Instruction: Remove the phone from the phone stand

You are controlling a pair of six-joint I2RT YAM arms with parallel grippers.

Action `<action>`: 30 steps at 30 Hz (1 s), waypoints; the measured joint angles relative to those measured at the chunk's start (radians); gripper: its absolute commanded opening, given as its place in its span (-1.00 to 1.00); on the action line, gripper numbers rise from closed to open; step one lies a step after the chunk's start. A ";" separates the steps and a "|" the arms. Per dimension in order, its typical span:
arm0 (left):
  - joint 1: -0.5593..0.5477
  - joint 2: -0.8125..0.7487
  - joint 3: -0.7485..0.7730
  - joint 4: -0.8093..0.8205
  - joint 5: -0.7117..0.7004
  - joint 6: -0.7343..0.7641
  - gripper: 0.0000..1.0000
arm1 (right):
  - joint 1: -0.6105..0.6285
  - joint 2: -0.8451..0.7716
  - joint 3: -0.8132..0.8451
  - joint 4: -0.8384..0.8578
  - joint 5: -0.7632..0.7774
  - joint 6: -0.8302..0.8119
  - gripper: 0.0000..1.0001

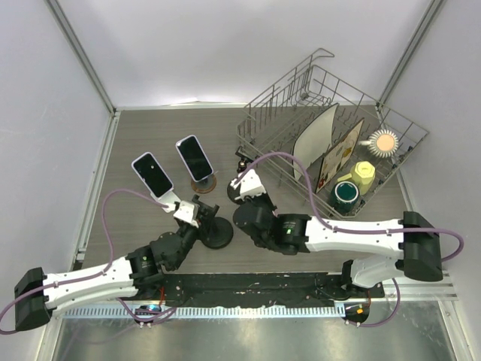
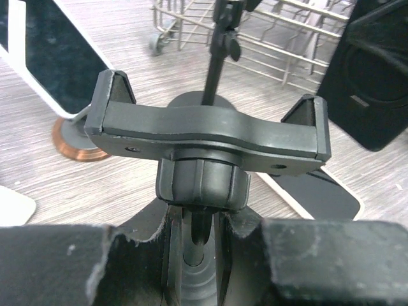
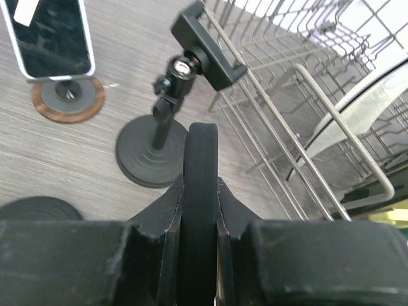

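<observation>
- Grey wood-grain table [image 1: 150, 135], white walls; dish rack [image 1: 289, 94] right of both grippers.
- Left gripper [image 2: 199, 223] looks clamped on a black stand [image 2: 201, 182] at its neck, cradle empty.
- Right gripper [image 3: 201, 137] is closed on a thin black object.
- The phone [image 3: 54, 38] leans in the copper-ringed phone stand [image 3: 67, 99], ahead-left of the Right gripper, long axis rising; that arm seems better placed.

The left phone [image 1: 152, 174] and right phone [image 1: 195, 157] have black screens in white cases. The phone stand [image 1: 216, 235] is matte black, and the other base [image 1: 203, 183] is copper-brown. The table [image 1: 150, 135] is grey wood-grain and the wire dish rack [image 1: 276, 94] is silver. One cup [image 1: 363, 174] is yellow.
</observation>
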 measured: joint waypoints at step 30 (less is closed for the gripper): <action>0.000 -0.015 0.057 -0.179 -0.081 0.021 -1.00 | -0.239 0.248 -0.031 -0.611 -0.124 0.458 -0.97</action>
